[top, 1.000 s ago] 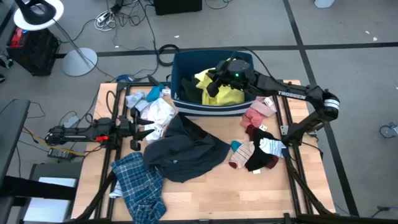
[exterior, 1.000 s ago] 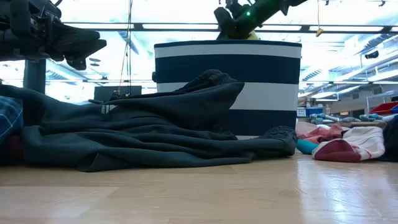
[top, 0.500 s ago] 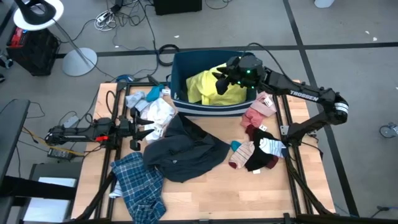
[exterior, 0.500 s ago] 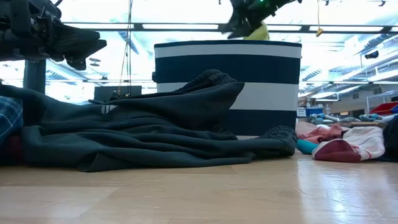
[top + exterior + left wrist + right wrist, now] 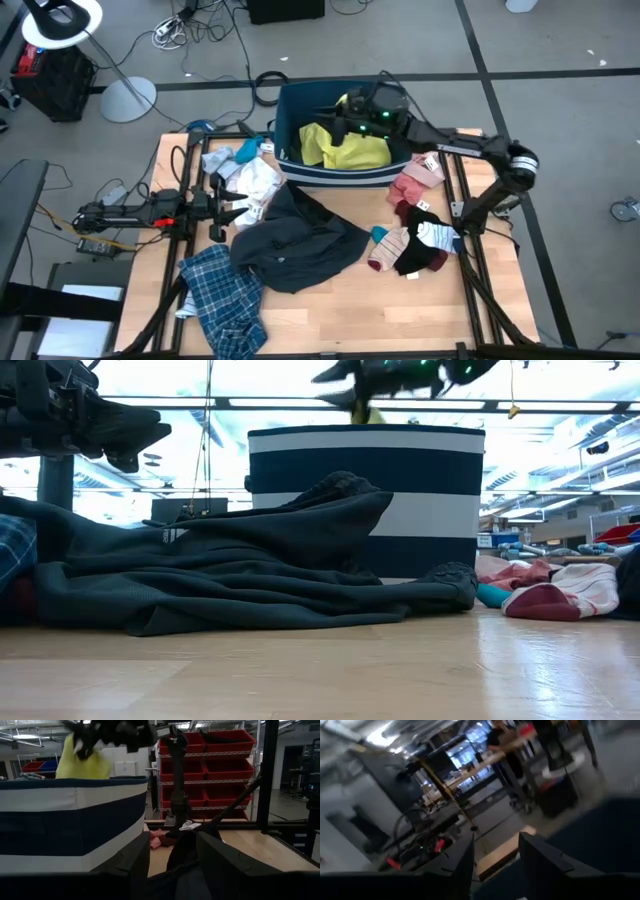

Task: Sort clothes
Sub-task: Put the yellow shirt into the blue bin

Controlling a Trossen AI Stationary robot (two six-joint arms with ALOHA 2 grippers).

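In the dark blue bin [image 5: 300,172] at the far edge of the tabletop [image 5: 400,310]: yellow top [image 5: 340,148], bunched, filling the bin's middle; a peak of it shows above the rim in the left wrist view.

Above the bin: right end effector [image 5: 338,112], over the bin's far side. Its two fingers stand apart with nothing between them in the right wrist view.

Front of the bin, tabletop centre: dark navy jacket [image 5: 300,240], rumpled in heaped folds, one fold lying against the bin's white-striped wall [image 5: 365,500].

Near-left corner: blue plaid shirt [image 5: 222,300], crumpled, touching the jacket's left edge and hanging partly over the tabletop edge.

Left of the bin: white pieces [image 5: 250,180] in a loose heap, with a light blue scrap beside them.

Right of the bin: pink piece [image 5: 418,178], just beside the bin's corner. Nearer the front, striped socks [image 5: 425,240] in a mixed cluster with dark red, black and teal items.

Left side of tabletop: left end effector [image 5: 232,207], beside the white heap, fingers parted and holding nothing.
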